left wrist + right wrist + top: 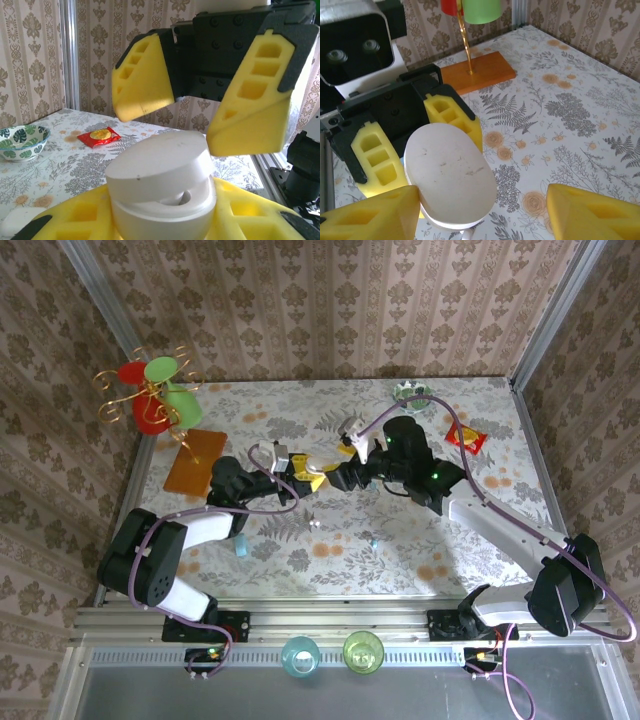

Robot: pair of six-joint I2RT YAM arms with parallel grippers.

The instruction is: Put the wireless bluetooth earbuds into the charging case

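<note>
Closest to the left wrist camera is the white oval charging case, its upper slab sitting slightly askew over the lower one with a dark gap between them. The left hand (162, 225) is clamped on it, one yellow foam finger pressed against each side, holding it clear of the tabletop (400, 560). Facing it, the right hand (192, 117) is close to the case with its yellow fingers partly open. A light-blue object lies on the tabletop just beside the left forearm, well apart from both hands. Two tiny pale specks on the floral surface, one below the meeting hands and one further right, are probably the wireless bluetooth earbuds (313, 523), though they are too small to make out. A red packet (98, 136) and a leaf-patterned bowl (22, 142) lie near the far wall.
</note>
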